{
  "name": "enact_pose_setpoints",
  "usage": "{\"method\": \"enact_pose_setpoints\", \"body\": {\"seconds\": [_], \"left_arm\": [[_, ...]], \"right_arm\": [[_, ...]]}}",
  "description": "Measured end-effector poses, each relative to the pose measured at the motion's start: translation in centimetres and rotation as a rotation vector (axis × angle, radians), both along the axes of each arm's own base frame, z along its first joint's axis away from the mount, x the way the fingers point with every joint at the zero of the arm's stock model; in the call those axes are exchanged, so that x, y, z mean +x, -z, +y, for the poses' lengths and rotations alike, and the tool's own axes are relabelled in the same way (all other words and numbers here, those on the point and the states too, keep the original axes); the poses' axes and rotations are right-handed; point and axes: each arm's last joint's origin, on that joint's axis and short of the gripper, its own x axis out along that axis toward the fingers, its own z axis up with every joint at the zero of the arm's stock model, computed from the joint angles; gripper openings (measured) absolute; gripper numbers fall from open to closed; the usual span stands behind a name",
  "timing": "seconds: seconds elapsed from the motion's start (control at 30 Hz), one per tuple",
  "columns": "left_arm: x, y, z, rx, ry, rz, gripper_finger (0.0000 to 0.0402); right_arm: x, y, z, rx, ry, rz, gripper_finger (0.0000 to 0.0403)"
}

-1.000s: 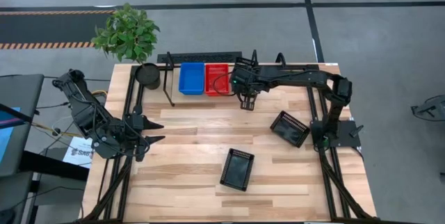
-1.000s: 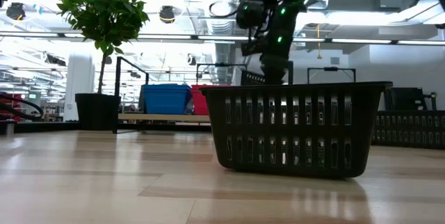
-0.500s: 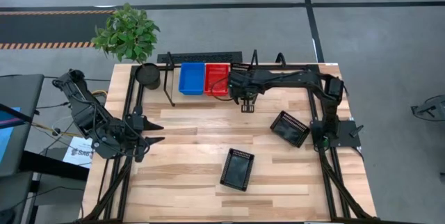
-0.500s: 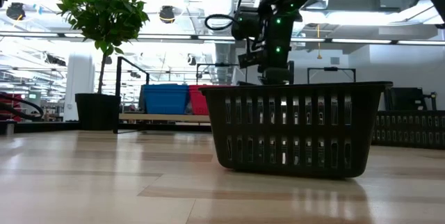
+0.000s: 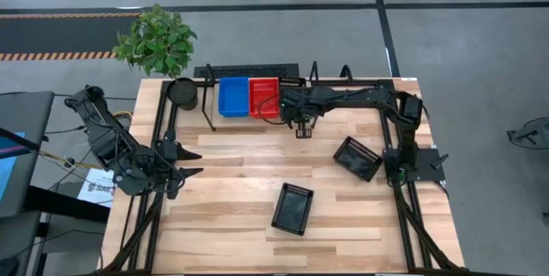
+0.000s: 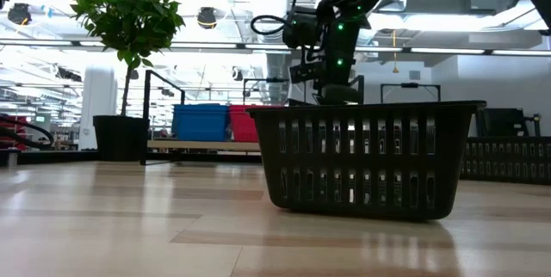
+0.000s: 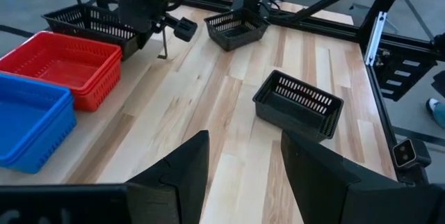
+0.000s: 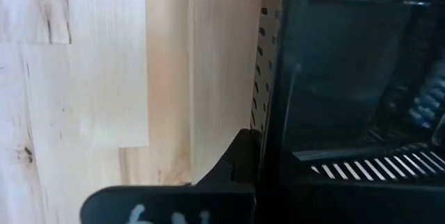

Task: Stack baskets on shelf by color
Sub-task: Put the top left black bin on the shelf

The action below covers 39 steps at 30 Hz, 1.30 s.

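Observation:
On the shelf (image 5: 296, 75) at the far edge, a blue basket (image 5: 233, 96) and a red basket stack (image 5: 264, 96) stand side by side. A black basket (image 7: 90, 21) sits next to the red one on its right. My right gripper (image 5: 297, 115) is above this basket's near end, shut on it. Two more black baskets rest on their bottoms on the table, one at the right (image 5: 357, 158) and one near the middle (image 5: 292, 208). My left gripper (image 5: 190, 162) waits open at the table's left. My right gripper (image 8: 268, 161) holds the black basket by the rim of its near wall (image 8: 278, 78), coming from above and pointing down. One finger (image 8: 236, 158) shows outside the perforated wall; the basket hides the other. The basket stands level on the shelf, beside the red stack (image 7: 66, 60).
A round black pot (image 5: 181, 92) with a leafy plant (image 5: 156, 38) stands at the shelf's left end. Thin black shelf hoops (image 5: 206, 100) rise beside the baskets. Bare wood lies between the two loose black baskets and my left arm.
My right gripper has moved toward the table's left, carrying the black basket along the shelf. The red stack and the blue basket have slid a little to the left along the board.

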Motion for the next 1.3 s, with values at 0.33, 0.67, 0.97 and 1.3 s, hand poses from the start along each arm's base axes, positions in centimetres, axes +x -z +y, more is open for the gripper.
{"method": "enact_pose_setpoints", "body": {"seconds": [0.33,0.67,0.97,1.3], "left_arm": [[0.0,0.0,0.0,-0.008,-0.009,-0.005,0.0167],[0.0,0.0,0.0,-0.020,-0.014,-0.006,0.0167],[0.0,0.0,0.0,-0.021,-0.019,-0.009,0.0167],[0.0,0.0,0.1,-0.023,-0.032,-0.017,0.0167]], "right_arm": [[0.3,-0.3,0.2,-0.008,-0.028,-0.013,0.0007],[0.2,-0.3,0.1,-0.013,-0.062,0.010,0.0009],[-0.4,-0.3,-1.6,-0.007,-0.010,0.002,0.0022],[-1.1,-0.2,-3.0,0.100,0.052,-0.048,0.0038]]}}
